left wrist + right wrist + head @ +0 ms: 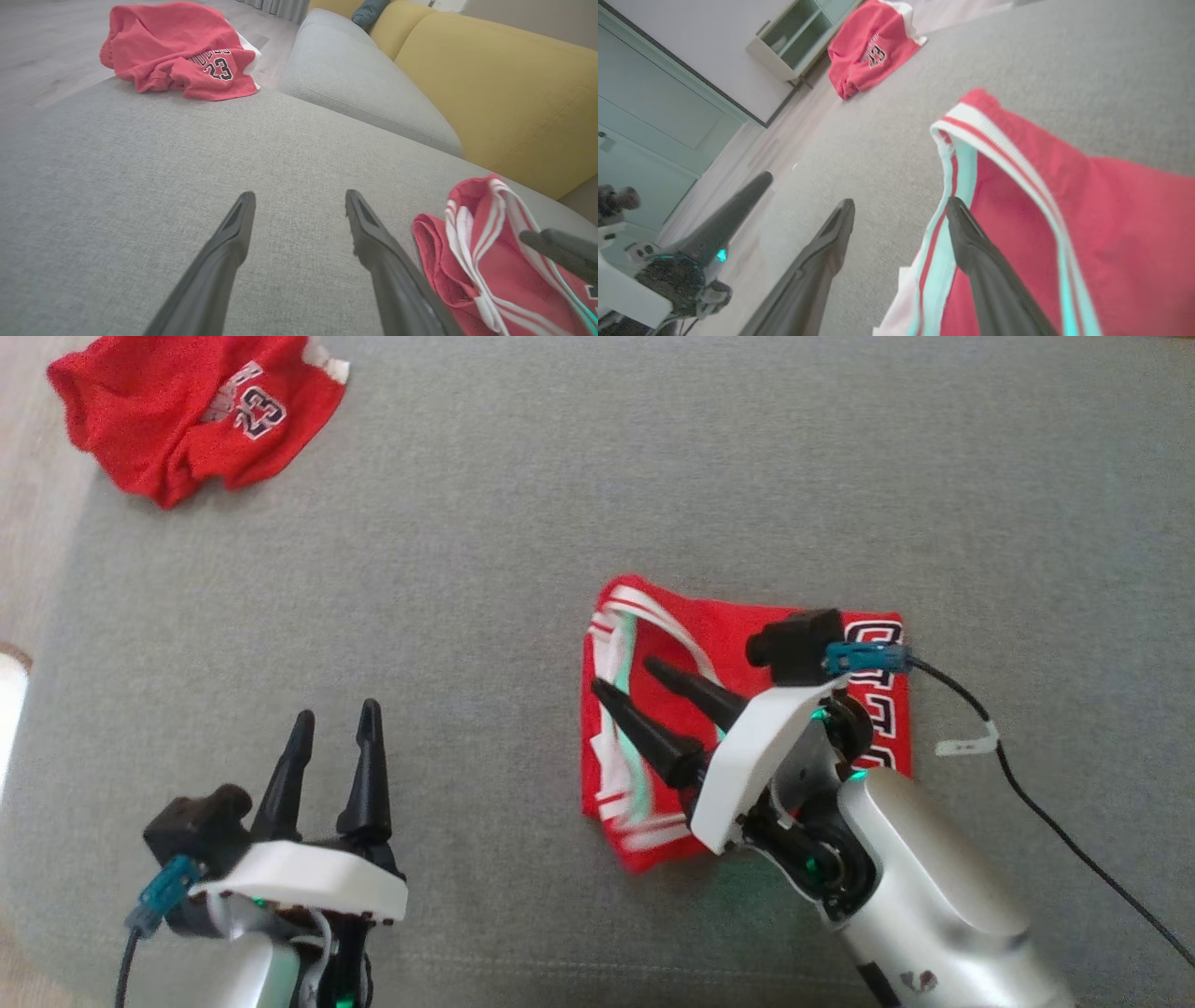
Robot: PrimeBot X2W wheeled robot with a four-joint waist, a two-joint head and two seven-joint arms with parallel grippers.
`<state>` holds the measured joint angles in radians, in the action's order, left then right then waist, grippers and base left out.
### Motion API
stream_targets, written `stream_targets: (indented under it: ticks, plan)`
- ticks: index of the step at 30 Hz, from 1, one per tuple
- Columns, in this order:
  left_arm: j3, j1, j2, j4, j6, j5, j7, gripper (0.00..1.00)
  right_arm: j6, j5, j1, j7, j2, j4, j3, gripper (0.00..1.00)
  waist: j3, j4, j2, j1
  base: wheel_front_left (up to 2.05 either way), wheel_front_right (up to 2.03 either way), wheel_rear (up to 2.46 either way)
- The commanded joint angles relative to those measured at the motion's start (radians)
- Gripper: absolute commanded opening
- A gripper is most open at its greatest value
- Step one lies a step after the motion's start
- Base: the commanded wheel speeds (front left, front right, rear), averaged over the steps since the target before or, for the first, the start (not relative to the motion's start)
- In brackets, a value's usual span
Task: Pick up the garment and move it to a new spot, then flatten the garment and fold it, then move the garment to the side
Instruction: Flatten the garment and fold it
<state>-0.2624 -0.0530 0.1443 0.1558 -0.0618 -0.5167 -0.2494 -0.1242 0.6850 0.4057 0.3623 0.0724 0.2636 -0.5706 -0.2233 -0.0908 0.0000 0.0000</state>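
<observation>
The garment (738,627) is a red piece with white striped trim, folded into a compact rectangle on the grey cushion (523,523), right of centre. My right gripper (624,674) hovers over its left half with the fingers apart and nothing between them. In the right wrist view one finger (971,242) lies over the striped hem of the garment (1111,210) and the other over bare cushion, the right gripper (901,202) open. My left gripper (337,711) stands open at the lower left, well clear of the cloth. The left wrist view shows the left gripper (300,195) with the garment (486,275) to its right.
A second red jersey (187,420) with the number 23 lies crumpled at the cushion's far left corner. A yellow sofa back (490,93) rises behind the cushion. Wooden floor (42,42) lies beyond the left edge. A black cable (1055,821) trails from my right wrist.
</observation>
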Motion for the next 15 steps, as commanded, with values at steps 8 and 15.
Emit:
stream_targets:
  ticks: [8,15]
  plan:
    - [0.030,-0.027,0.006,-0.034,0.004,0.019,-0.012,1.00,-0.007,0.013,-0.003,-0.119,-0.022,-0.165,0.064,1.00,0.019,0.060,0.0000,0.0000,0.00,0.00,0.00]
    - [0.020,-0.022,0.011,-0.042,0.002,0.026,-0.012,1.00,-0.007,-0.181,-0.069,-0.234,-0.021,-0.218,0.252,1.00,0.033,0.093,0.0000,0.0000,0.00,0.00,0.00]
